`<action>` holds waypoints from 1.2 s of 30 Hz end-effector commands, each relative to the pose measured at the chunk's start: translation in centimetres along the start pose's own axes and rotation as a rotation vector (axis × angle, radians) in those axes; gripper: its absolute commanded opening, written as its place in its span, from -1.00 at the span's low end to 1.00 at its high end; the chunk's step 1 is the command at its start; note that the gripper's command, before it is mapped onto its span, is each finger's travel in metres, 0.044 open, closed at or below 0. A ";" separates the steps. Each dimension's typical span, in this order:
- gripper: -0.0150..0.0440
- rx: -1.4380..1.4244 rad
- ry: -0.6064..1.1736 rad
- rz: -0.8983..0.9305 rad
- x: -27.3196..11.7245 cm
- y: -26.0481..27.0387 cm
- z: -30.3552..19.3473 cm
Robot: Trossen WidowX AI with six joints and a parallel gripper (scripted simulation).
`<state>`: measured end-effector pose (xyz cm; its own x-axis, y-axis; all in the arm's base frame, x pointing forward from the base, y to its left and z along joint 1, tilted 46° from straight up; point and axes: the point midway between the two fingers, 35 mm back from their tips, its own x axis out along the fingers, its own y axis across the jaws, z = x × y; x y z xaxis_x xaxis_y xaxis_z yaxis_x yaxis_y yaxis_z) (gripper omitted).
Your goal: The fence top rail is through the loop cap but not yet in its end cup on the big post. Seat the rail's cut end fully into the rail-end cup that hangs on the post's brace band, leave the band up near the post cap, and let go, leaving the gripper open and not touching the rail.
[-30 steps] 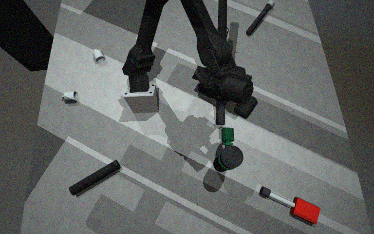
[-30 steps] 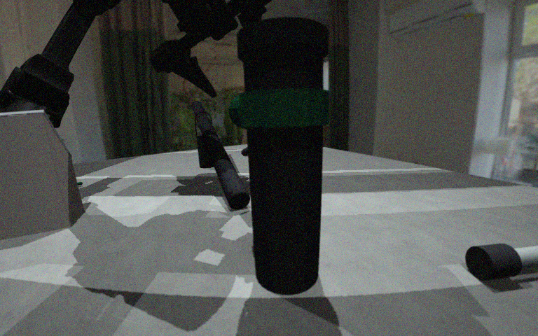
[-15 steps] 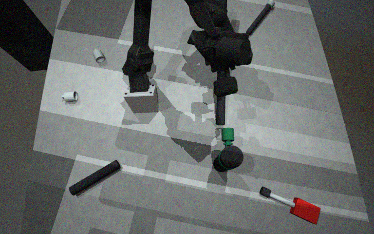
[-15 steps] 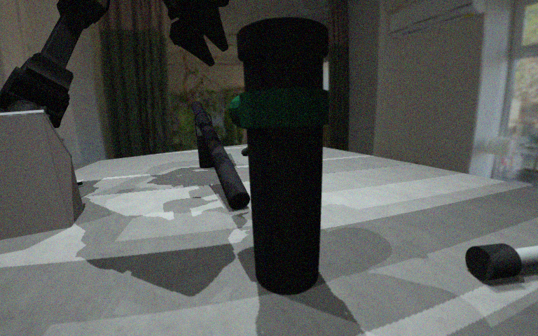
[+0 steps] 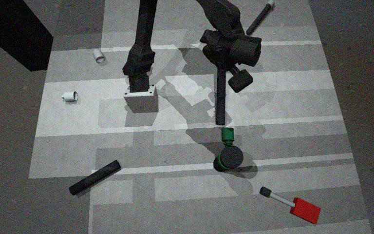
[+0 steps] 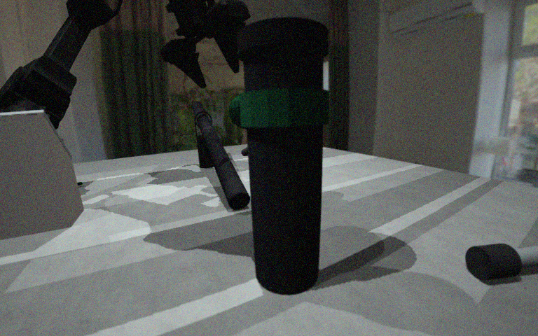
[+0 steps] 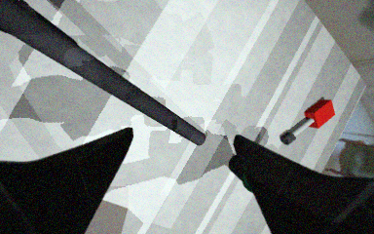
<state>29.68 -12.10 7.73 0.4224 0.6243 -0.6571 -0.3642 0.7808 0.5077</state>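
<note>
Well, rail (image 5: 220, 99) (image 6: 226, 170) (image 7: 122, 94) below end effector (image 5: 224, 60) (image 6: 220, 79) (image 7: 185, 136).

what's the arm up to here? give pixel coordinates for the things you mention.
Nothing is being held: the gripper (image 6: 221, 80) (image 7: 185, 136) is open above the fence rail (image 5: 220, 96) (image 6: 228, 174) (image 7: 122, 93). The rail's cut end slopes down, outside the green end cup (image 5: 227, 134). The cup's green band (image 6: 283, 108) sits high on the big post (image 6: 286, 206), below its cap (image 5: 231, 156) (image 6: 283, 37). Seating the rail remains to be done.

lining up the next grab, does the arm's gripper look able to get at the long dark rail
Probably yes: the black two-finger gripper is open and empty above the long dark round rail, with nothing visible between them, though it would likely need to come down and line up.
</note>
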 end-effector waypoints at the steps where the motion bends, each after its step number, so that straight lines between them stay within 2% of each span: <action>1: 1.00 -0.460 0.115 0.115 3.2 1.1 -0.1; 6: 1.00 -0.938 0.182 0.281 6.2 2.7 -0.4; 8: 1.00 -1.002 0.186 0.307 6.6 2.9 -0.4; 19: 1.00 -1.002 0.186 0.307 6.6 2.9 -0.4; 24: 1.00 -1.003 0.185 0.308 9.6 3.4 -1.4; 36: 1.00 -1.003 0.184 0.308 11.5 3.8 -1.9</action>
<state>31.49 -2.27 1.30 0.0912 0.7109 -0.6974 -0.9873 0.1561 0.0301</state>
